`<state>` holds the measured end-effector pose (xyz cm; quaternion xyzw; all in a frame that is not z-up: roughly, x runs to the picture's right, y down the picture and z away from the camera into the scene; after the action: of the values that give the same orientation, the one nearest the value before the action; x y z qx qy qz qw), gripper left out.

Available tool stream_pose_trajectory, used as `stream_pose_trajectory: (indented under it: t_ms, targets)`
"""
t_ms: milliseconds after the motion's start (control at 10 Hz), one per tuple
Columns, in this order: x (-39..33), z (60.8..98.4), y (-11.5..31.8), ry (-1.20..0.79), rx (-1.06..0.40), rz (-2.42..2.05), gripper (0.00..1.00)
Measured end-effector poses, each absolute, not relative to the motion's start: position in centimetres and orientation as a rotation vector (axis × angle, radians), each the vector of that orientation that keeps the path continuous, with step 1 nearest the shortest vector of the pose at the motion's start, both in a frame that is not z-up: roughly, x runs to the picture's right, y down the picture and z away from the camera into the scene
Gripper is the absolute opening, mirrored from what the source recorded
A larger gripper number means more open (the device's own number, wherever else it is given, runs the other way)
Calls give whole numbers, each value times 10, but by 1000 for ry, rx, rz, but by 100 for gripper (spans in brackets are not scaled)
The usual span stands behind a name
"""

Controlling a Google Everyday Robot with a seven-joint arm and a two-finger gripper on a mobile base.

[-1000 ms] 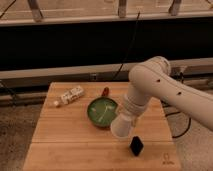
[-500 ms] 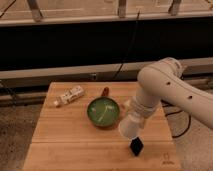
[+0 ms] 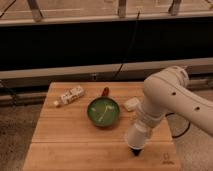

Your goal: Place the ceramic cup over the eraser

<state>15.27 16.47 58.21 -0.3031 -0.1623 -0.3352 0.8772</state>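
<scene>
The white ceramic cup (image 3: 135, 137) hangs at the end of my arm near the table's front right, its wide end down. My gripper (image 3: 140, 125) is shut on the cup and is mostly hidden by the wrist and the cup. The black eraser (image 3: 136, 150) lies right under the cup. Only its dark lower tip shows below the cup's rim. The cup does not touch the table.
A green frying pan sits mid-table, left of the cup. A small white rounded object (image 3: 131, 104) lies right of the pan. A white bottle with markings (image 3: 70, 95) lies at the back left. The pan's red-brown handle points back. All are on the wooden table (image 3: 60, 145).
My arm has carried the cup right and forward, from beside the green pan to over the eraser, which is now mostly covered.
</scene>
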Motion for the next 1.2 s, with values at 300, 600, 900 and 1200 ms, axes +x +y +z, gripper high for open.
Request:
stream_pose_trajectory:
  t_ms: [300,600,900,1200]
  targets:
    - [158,587,174,-334,-630,-689,0]
    - [165,598,185,-357,-643,-662,0]
    - [160,615,198,-390,-667,-664,0]
    - [158,627,205,-396,-682,-661,0]
